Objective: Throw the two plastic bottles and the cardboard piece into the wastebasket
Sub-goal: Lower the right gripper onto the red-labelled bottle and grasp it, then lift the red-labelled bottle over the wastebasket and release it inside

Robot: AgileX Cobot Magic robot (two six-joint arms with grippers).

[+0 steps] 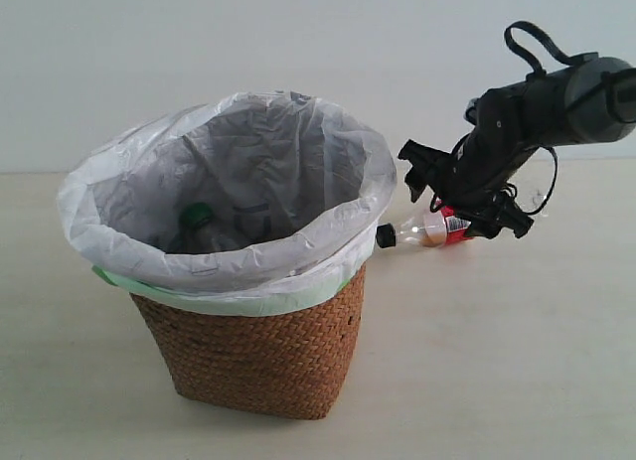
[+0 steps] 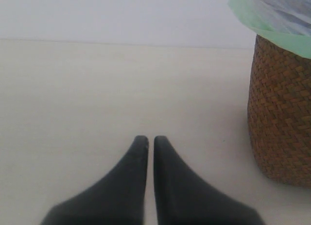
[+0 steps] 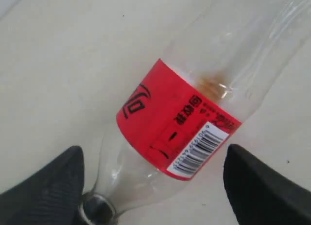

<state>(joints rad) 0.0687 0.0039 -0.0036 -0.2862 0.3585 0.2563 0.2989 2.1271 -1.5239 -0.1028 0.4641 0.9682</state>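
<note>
The wicker wastebasket with its white bag stands in the middle of the table. The green-capped bottle lies inside it. The slimmer bottle with the red label lies on the table just right of the basket, its black cap towards the basket. My right gripper hangs over this bottle; in the right wrist view the gripper is open, one finger on either side of the bottle's shoulder. My left gripper is shut and empty, well above the table beside the wastebasket. The cardboard piece is not in view.
The pale table spreads around the basket, with a plain wall behind. The bag's green edge folds over the rim. The left arm does not show in the exterior view.
</note>
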